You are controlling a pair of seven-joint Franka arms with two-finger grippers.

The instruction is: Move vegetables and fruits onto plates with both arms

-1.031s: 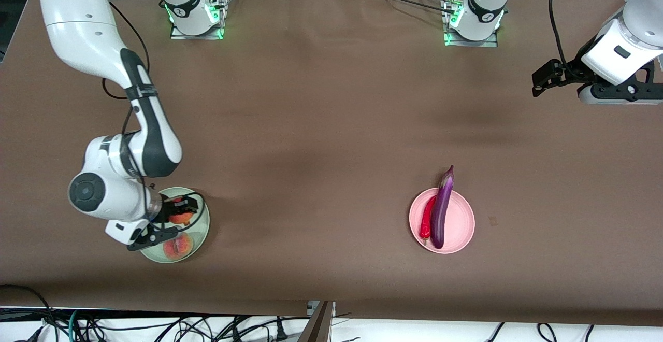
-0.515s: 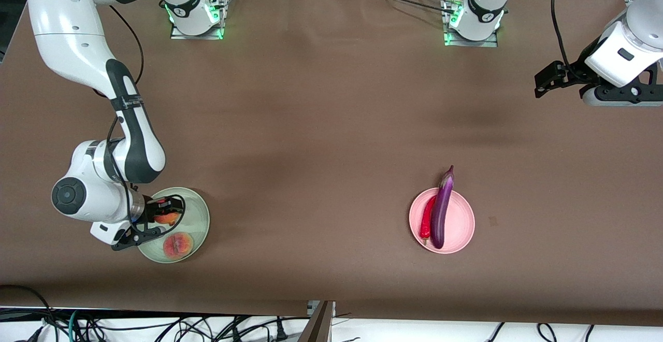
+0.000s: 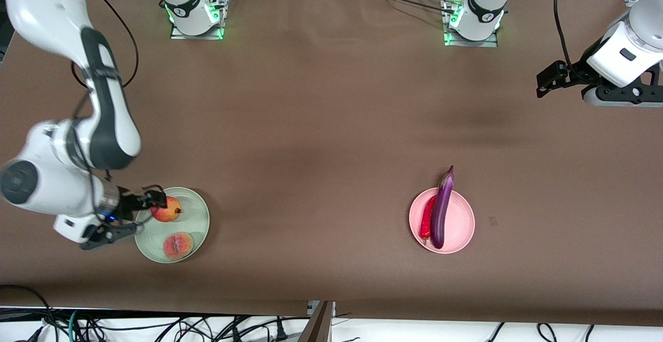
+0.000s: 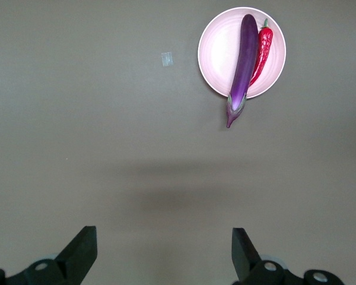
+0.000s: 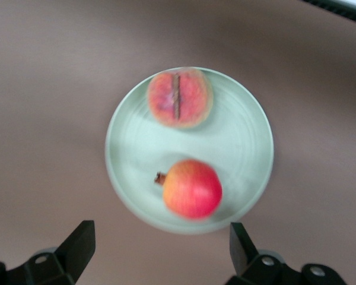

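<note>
The round shallow pale green plate (image 3: 198, 222), toward the right arm's end, holds the round red pomegranate-like fruit (image 3: 166, 210) and, nearer the front camera, the flattish tan-pink peach-like fruit (image 3: 178, 245). The round shallow pale pink plate (image 3: 462, 223), toward the left arm's end, holds the long glossy purple eggplant (image 3: 442, 209) with the curved red chili pepper (image 3: 427, 218) beside it.

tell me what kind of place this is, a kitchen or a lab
Most likely a robotics lab: two arms bolted to a brown-covered table, loose cables along its edge, and a green plate and pink plate of produce.
</note>
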